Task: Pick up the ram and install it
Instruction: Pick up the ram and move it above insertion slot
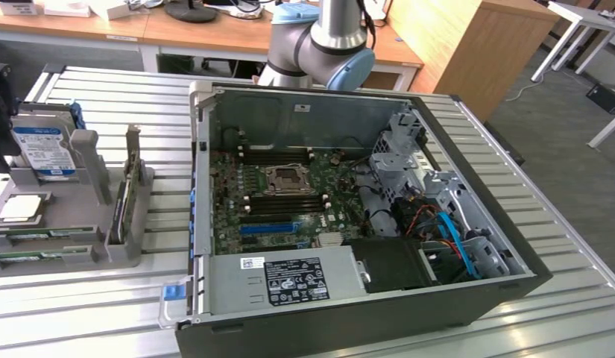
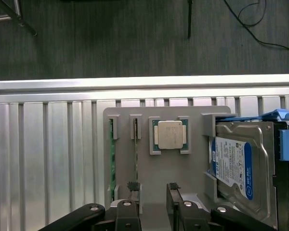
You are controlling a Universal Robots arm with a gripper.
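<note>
1. Gripper (image 2: 152, 188): black, two fingers, jaws wide apart and holding nothing. Fingers (image 2: 174, 195) hang over the near end of a grey plastic parts holder (image 2: 176, 168).
2. Ram (image 2: 136, 156): a thin, long green circuit-board stick, set on edge in a narrow slot of the holder. One fingertip is just beside its near end; cannot tell whether they touch. In the exterior view the ram (image 1: 33, 236) sits at the holder's near part, on the exterior view's left.
3. Second green memory stick (image 2: 111, 159): in the neighbouring slot, parallel to the ram.
4. Square silver processor chip (image 2: 169, 134): in a recess on the ram's other side.
5. Metal hard drive with blue-and-white label (image 2: 233, 166): propped in the holder past the chip, with a blue plastic caddy (image 2: 288, 134) beside it.
6. Upright card with metal bracket (image 1: 123, 198): stands in the holder, between the ram and the case.
7. Ribbed aluminium table (image 2: 48, 144) carries everything.
8. Open black computer case (image 1: 387, 328) with green motherboard (image 1: 232, 201): at the exterior view's right, well apart from the ram.
9. Grey-and-blue robot arm (image 1: 322, 45): rises behind the case.
</note>
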